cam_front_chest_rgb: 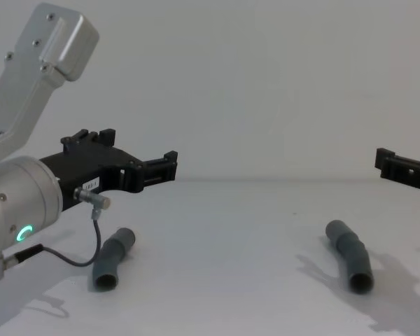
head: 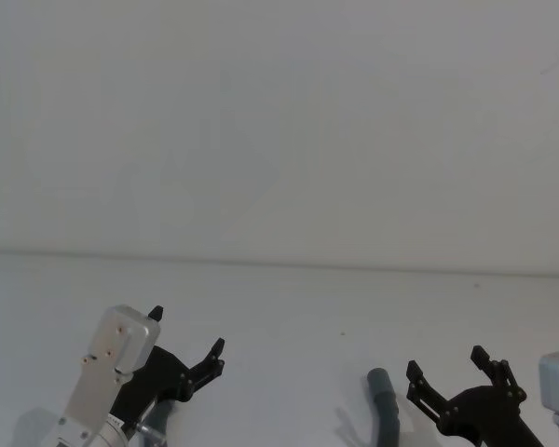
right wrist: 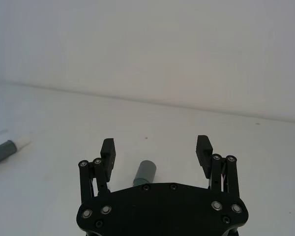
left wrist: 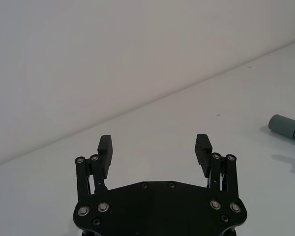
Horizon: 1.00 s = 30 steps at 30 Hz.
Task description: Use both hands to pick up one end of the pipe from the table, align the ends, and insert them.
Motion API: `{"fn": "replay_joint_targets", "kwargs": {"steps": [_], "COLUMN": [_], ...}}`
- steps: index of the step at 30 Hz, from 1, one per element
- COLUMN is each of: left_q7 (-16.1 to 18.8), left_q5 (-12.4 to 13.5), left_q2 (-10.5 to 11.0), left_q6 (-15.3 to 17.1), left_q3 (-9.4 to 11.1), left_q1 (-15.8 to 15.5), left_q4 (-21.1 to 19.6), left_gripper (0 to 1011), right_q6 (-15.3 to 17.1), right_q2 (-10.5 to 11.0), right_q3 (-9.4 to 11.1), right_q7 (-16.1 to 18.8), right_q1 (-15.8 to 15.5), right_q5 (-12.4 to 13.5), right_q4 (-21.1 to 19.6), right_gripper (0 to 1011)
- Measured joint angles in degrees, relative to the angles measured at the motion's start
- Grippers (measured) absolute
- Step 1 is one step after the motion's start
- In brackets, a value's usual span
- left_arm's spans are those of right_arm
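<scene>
- Both pipe pieces lie flat on the table (cam_front_chest_rgb: 224,224), well apart from each other. The left pipe piece (cam_front_chest_rgb: 112,257) sits under your left arm and the right pipe piece (cam_front_chest_rgb: 350,256) lies on the right side.
- Your left gripper (left wrist: 154,147) hangs above the table with its fingers spread wide and nothing between them. It is clear of its piece.
- Your right gripper (right wrist: 155,146) is also spread wide and empty. The grey cuff (right wrist: 145,171) of the right pipe piece lies on the table below the gap between its fingers, ungripped.
- The white tip (right wrist: 22,142) of the left pipe piece is bare and not seated in any socket.
- Assessment: no step of the task is complete.
- Outstanding: grasp each piece, lift both, line up the white tip with the socket cuff, and push them together.
</scene>
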Motion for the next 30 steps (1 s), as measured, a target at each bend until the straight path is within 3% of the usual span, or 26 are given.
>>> {"fn": "replay_joint_targets", "kwargs": {"steps": [30], "left_q7": [0.0], "left_q5": [0.0], "left_q2": [0.0], "left_q6": [0.0], "left_q3": [0.0], "left_q1": [0.0], "left_q4": [0.0], "left_gripper": [1002], "right_q6": [0.0], "right_q2": [0.0], "right_q3": [0.0], "right_q7": [0.0], "right_q1": [0.0], "right_q5": [0.0], "right_q4": [0.0], "right_gripper": [1000]}}
